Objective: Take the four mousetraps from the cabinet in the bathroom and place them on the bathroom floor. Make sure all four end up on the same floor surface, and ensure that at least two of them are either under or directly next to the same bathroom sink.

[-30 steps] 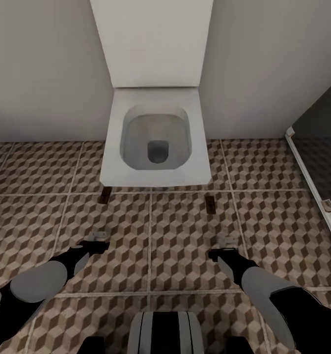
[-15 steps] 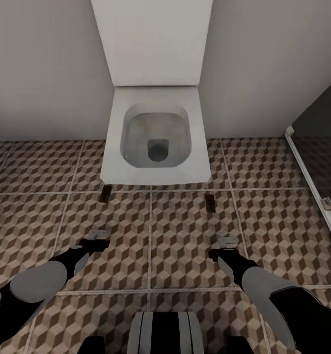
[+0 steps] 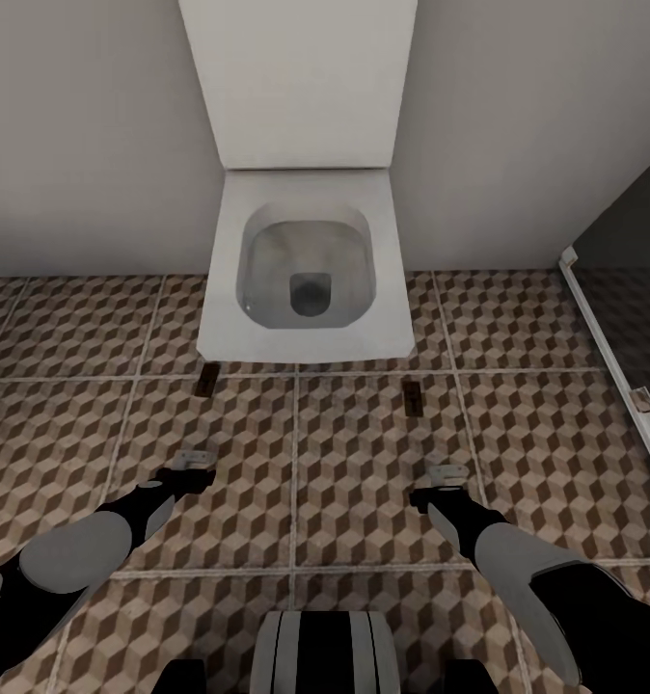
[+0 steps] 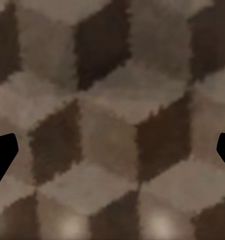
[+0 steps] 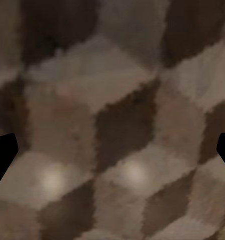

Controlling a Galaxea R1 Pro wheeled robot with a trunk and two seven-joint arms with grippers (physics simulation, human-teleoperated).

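Two mousetraps lie on the cube-patterned bathroom floor (image 3: pixel 364 463) just in front of a square white toilet. One mousetrap (image 3: pixel 207 379) is by the toilet's left front corner, the other mousetrap (image 3: pixel 414 398) is off its right front corner. My left gripper (image 3: pixel 195 467) hangs low over the tiles, a short way nearer to me than the left trap. My right gripper (image 3: pixel 447 479) does the same near the right trap. Both wrist views look straight at the floor (image 4: pixel 112 100) from close up, with dark fingertips at the edges and nothing between them. The cabinet and the sink are out of view.
The white toilet (image 3: pixel 306 280) stands against the pale wall straight ahead, lid up. A glass partition with a white frame (image 3: pixel 609 357) runs along the right side. Tiled floor stretches to the left and right of the toilet.
The picture shifted very slightly as the camera moved. The traps and both grippers stay where they were.
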